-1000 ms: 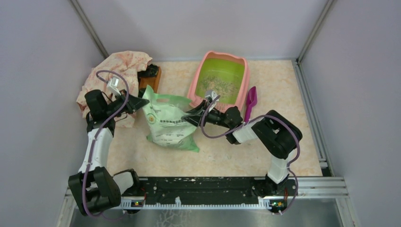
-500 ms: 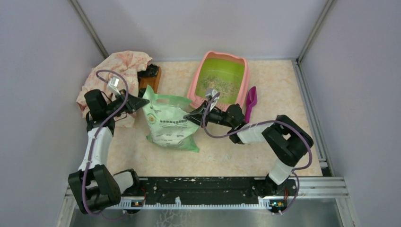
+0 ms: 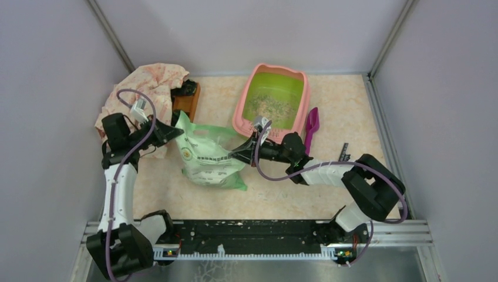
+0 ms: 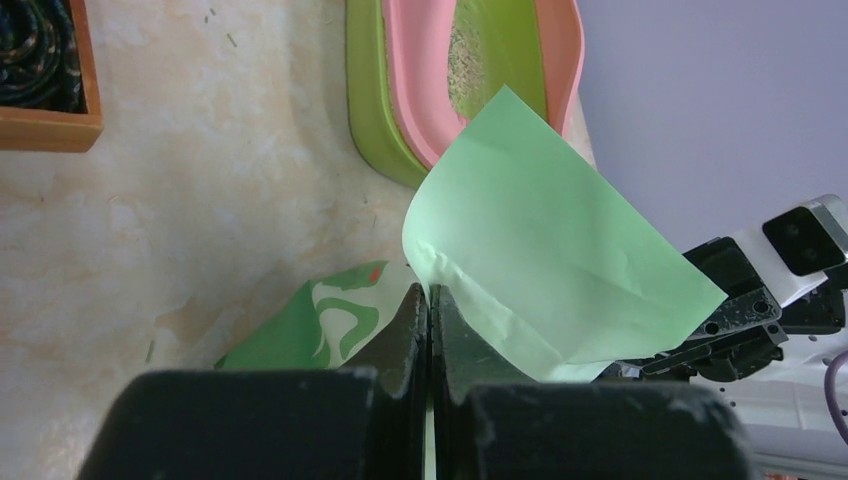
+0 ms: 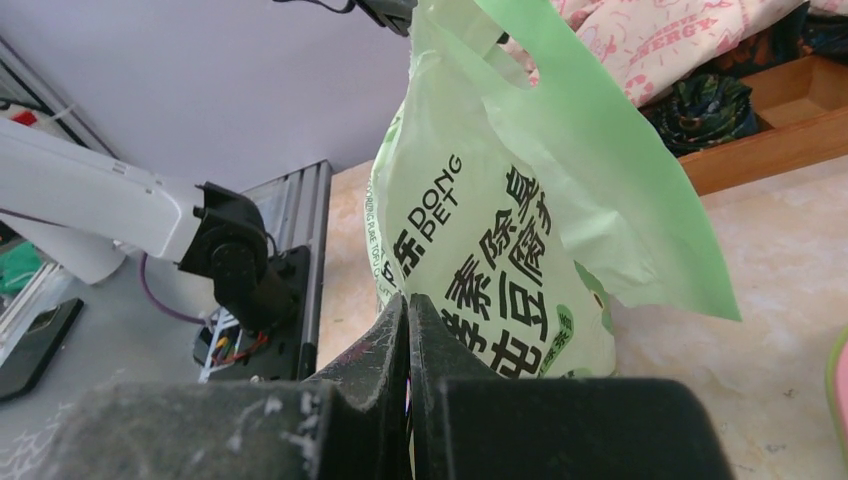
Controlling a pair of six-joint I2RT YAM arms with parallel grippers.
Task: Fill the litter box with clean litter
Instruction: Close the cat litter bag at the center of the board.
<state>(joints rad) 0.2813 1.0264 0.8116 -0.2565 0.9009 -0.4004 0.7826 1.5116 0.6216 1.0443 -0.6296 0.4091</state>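
Litter box (image 3: 242,108) sits far-centre on the table (image 3: 364,117), with a thin layer of clean litter (image 3: 271,106) inside. Your left gripper (image 3: 179,130) is pinched tight on the top flap of the green bag (image 3: 208,157). Your right gripper (image 3: 234,154) is clamped on its right edge.

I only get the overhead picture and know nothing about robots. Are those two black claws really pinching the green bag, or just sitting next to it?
Observer: The left wrist camera shows the left gripper shut on a thin plain-green flap of the bag.
Operator: And the other one?
Observer: The right wrist camera shows the right gripper shut too, tips against the bag's printed side. Whether any film is caught between them is not clear.
Operator: What does the print say?
Observer: From that camera, the lettering reads DONG PET beside large Chinese characters.
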